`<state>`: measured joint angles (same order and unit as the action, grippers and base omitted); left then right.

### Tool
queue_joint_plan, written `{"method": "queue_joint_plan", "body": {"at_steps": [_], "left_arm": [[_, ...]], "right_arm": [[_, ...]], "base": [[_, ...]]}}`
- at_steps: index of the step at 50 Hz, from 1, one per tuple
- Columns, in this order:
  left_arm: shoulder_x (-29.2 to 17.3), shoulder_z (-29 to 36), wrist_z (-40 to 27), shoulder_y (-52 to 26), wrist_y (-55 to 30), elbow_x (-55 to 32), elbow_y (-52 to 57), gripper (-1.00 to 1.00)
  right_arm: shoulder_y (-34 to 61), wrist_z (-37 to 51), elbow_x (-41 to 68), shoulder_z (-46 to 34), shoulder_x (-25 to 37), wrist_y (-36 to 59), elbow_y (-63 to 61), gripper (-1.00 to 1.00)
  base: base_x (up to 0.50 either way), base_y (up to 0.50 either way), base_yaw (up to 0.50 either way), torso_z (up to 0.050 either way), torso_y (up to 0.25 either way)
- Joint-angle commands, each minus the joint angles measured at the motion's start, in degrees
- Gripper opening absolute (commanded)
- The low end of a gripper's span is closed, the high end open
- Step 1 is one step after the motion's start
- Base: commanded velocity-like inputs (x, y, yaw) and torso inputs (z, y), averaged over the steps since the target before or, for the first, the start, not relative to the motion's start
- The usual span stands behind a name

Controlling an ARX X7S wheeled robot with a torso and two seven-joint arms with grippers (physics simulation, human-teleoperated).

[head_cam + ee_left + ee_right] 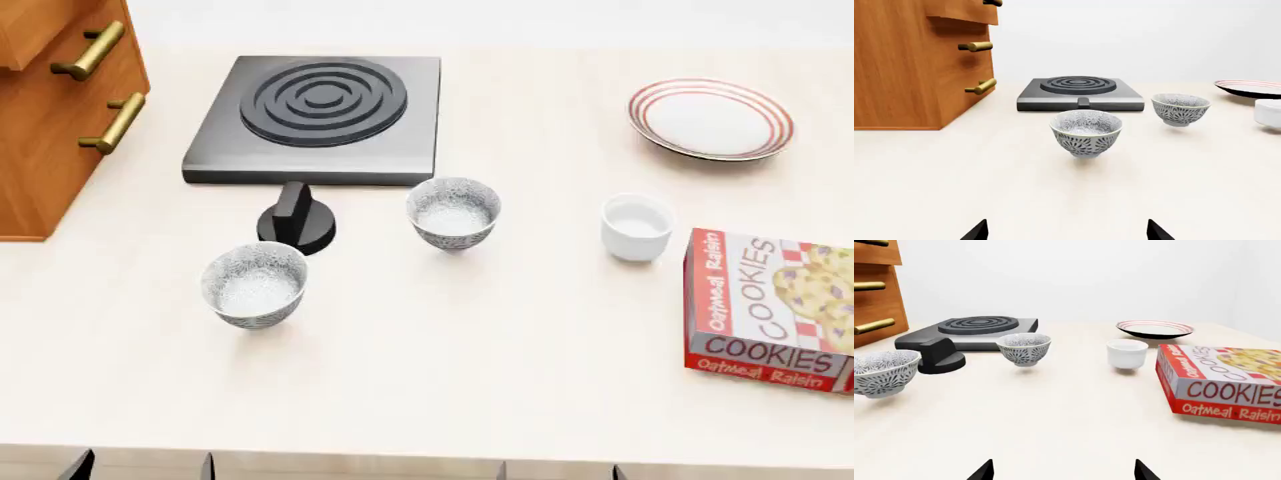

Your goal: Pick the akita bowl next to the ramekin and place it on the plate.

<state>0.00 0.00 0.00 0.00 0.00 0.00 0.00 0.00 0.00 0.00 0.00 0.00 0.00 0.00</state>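
The patterned bowl [454, 212] we want sits upright on the pale counter [467, 350], just in front of the hotplate's [318, 118] near right corner, and the white ramekin [637, 227] stands to its right with a clear gap between them. Far right, well apart from both, there's the red-ringed plate [711, 118], nothing on it. A second patterned bowl [255, 284] stands nearer and to the left, and between the two bowls, a touch farther back, the black knob [299, 218] sits just off the hotplate's front edge. On the near right, a red cookie box [771, 308] lies flat, close beside the ramekin. At the far left is the wooden drawer cabinet [54, 110] with its brass handles. Now the grippers: the left gripper [1067, 232] shows only two dark fingertips, spread wide and holding nothing, low over the counter and facing the nearer bowl. The right gripper [1062, 471] is the same story, tips parted and empty, looking across at the target bowl, ramekin and box.
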Motion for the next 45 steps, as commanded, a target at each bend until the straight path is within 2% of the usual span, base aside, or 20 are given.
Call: {"method": "queue_joint_plan", "body": {"at_steps": [1,21,31,36,45], "left_arm": [[-0.91,1.08,-1.08,0.13,-0.51,-0.86,0.6,1.0],[-3.56,4.08,-4.11,-0.23,0.97,-3.34,-0.58,1.0],[-4.51,4.84,-5.16,-0.64,-3.25,-4.39,2.29,1.0],[-5.88,6.2,-6.05,-2.14,-10.6,-2.9,6.82,1.0],[-8.01,5.85,-5.9,-9.67,-27.5,-4.07,22.5,1.0]], "right_arm": [[-0.23,1.22,0.55,-1.29,0.92,0.55,-0.85,1.0],[-0.12,4.35,2.98,-4.56,3.6,0.7,-1.0,1.0],[0.36,5.58,2.34,-6.13,4.56,2.25,-2.75,1.0],[1.73,6.68,1.04,-6.88,5.25,5.24,-6.08,1.0],[10.28,6.31,2.01,-5.52,7.37,25.8,-25.54,1.0]], "base": [[0.0,0.0,0.0,0.0,0.0],[0.0,0.0,0.0,0.0,0.0],[0.0,0.0,0.0,0.0,0.0],[0.0,0.0,0.0,0.0,0.0],[0.0,0.0,0.0,0.0,0.0]]}}
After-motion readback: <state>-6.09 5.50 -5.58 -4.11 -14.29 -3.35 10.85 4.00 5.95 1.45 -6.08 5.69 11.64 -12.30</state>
